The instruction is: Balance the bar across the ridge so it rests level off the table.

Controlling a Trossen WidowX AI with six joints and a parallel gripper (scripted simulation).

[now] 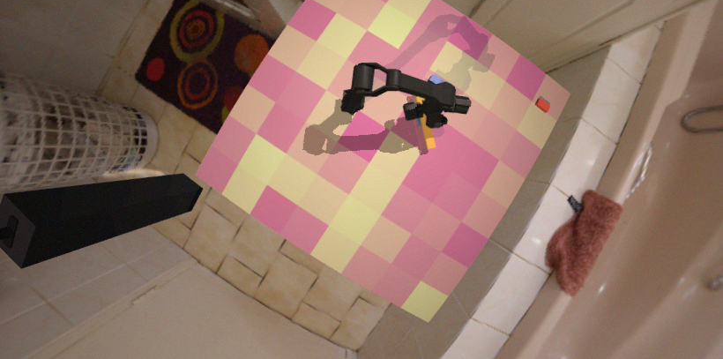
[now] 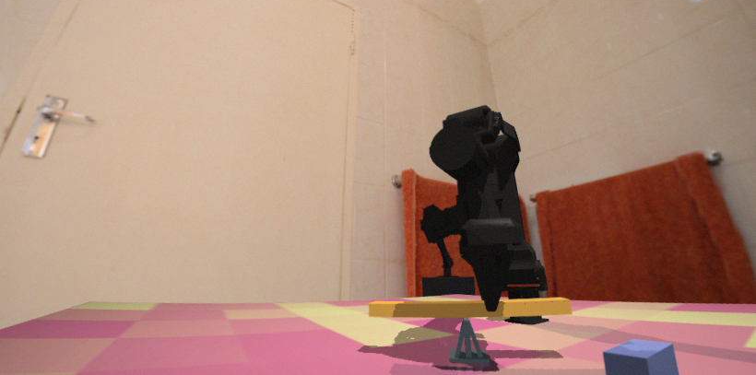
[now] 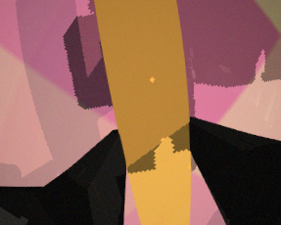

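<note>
A: What is shown from the top view?

B: The black parallel-jaw tool is seen above the pink-and-yellow checkered counter, closed on the long flat orange bar. Only part of the bar is visible beyond the arm; the ridge is hidden beneath it. A small blue cube lies close to the bar on the far side of the arm, and a small red block lies well apart from it, near the counter's edge.

A: And from the exterior view?

B: The bar is held roughly level above the dark grey triangular ridge. Its underside appears to meet the ridge's apex, though contact cannot be confirmed. Neither end is seen touching the counter. The tool grips the bar slightly to one side of the ridge.

A: The wrist view?

B: The bar runs between the dark fingers, which are pressed to its sides. The ridge cannot be made out.

A: How far along is the task judged to be?

B: Lifting and positioning appear done. Settling onto the ridge is to be confirmed, and the release is not yet made.
</note>
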